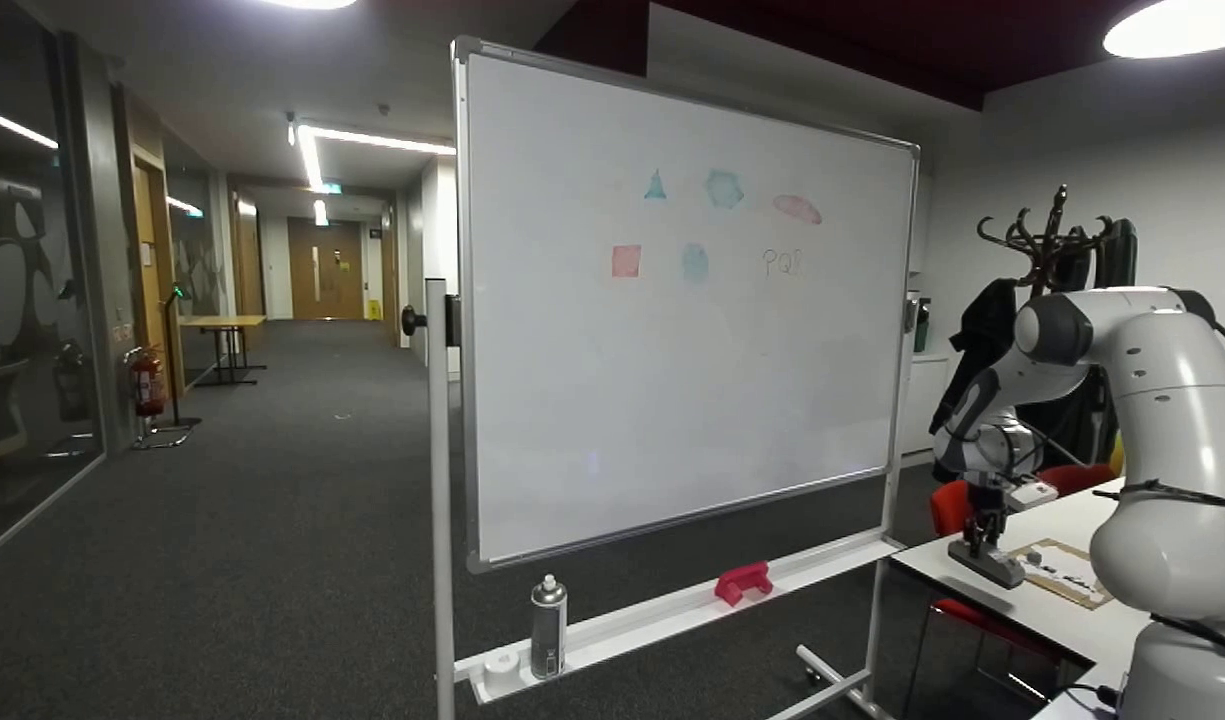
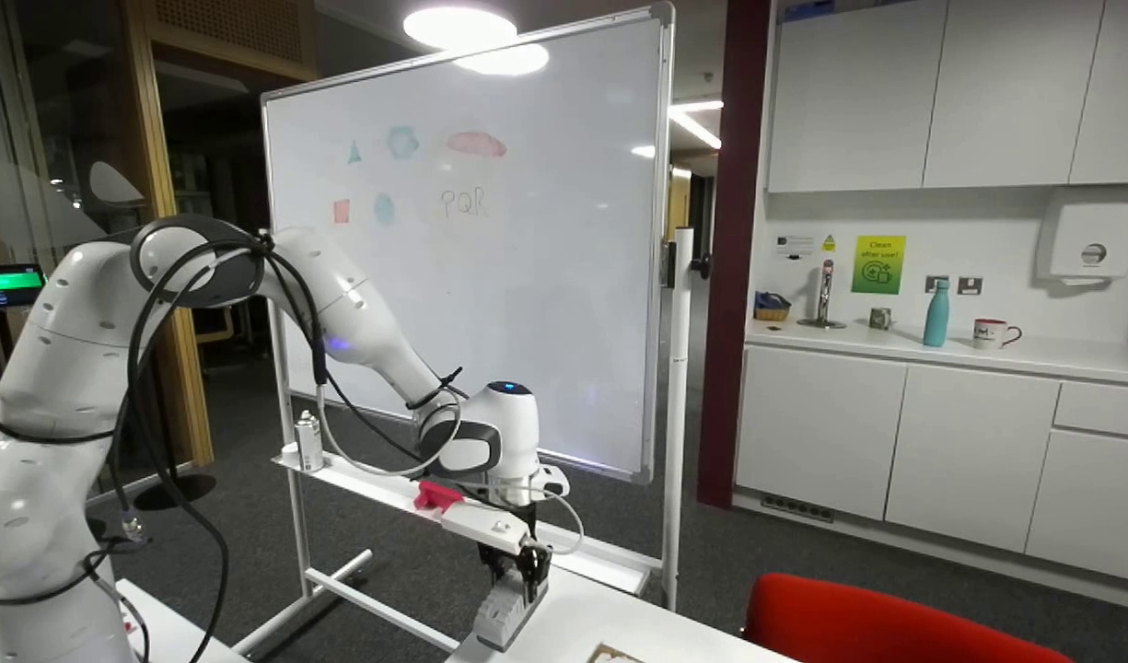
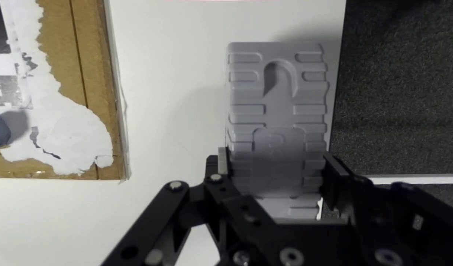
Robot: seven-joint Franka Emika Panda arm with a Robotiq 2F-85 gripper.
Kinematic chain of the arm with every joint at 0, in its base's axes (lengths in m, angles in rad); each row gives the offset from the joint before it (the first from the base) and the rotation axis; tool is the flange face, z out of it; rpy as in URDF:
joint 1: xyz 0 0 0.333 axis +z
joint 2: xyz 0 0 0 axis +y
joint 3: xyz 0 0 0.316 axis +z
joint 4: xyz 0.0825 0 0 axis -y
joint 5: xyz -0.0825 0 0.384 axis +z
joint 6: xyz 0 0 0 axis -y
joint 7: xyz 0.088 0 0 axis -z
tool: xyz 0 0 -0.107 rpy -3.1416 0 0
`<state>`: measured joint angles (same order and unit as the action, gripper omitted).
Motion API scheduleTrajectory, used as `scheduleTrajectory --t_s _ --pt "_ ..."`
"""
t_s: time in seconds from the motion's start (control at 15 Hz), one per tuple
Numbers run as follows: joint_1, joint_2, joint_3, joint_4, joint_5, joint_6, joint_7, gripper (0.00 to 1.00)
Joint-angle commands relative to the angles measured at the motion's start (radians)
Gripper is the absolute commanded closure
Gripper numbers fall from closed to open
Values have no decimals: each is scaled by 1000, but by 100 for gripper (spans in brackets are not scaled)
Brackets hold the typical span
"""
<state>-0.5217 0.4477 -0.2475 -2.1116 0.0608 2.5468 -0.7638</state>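
My gripper (image 3: 276,162) has a finger against each long side of a grey ridged block, like a board eraser (image 3: 278,111). A hook-shaped recess and faint raised letters show on its top. In both exterior views the gripper (image 1: 987,530) (image 2: 517,575) points down, with the eraser (image 1: 987,565) (image 2: 501,617) under it at the white table's edge. Whether the eraser rests on the table or hangs just above it, I cannot tell. The fingers hide parts of its sides. A brown cardboard sheet (image 3: 95,111) with torn white paper lies beside it on the table (image 3: 159,147).
A whiteboard (image 1: 672,380) (image 2: 545,304) with small coloured shapes and "PQR" stands near the table. Its lower tray (image 1: 662,615) holds a spray can (image 1: 549,630), a white roll (image 1: 502,668) and a red holder (image 1: 744,583). A red chair (image 2: 877,617) stands by the table.
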Motion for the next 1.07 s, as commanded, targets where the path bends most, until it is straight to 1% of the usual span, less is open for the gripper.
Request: scheduleTrajectory --t_s 0.0,0.2,0.53,0.6,0.8,1.0 --pt "2 55 0 40 -32 63 45 67" --pt "-1 85 9 52 -40 88 60 67" --pt "1 109 12 65 -63 89 79 67" --pt "1 111 13 69 -67 84 78 22" --pt "0 114 13 72 -78 87 82 1" --pt "3 103 10 61 -86 99 87 0"
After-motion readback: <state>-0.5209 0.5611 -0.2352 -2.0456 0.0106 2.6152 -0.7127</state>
